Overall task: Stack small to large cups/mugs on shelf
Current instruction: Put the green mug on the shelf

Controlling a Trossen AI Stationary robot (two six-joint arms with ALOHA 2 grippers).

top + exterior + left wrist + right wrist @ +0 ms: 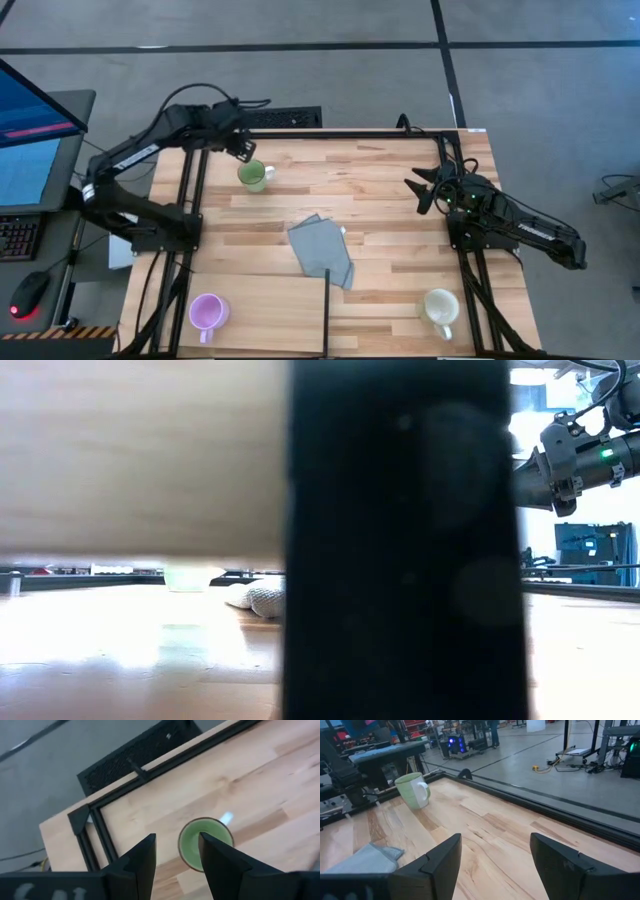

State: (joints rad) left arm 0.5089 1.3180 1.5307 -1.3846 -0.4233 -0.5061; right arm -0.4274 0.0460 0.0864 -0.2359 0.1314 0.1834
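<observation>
The green mug (255, 175) stands upright on the striped tabletop near the far left; it also shows in the left wrist view (206, 842) and the right wrist view (414, 790). My left gripper (240, 148) is open and empty above it, a little to its far left; in the left wrist view (177, 857) one finger covers part of the mug's rim. The light purple mug (207, 312) stands on the pale shelf board (265, 310) at the near left. The cream-white mug (440, 306) stands at the near right. My right gripper (420, 190) is open and empty at the right.
A grey folded cloth (322, 250) lies mid-table, between the mugs. Black frame rails (340, 133) run along the table's far and side edges. A black post (400, 540) fills the middle of the low view, with the shelf board (140, 450) beside it.
</observation>
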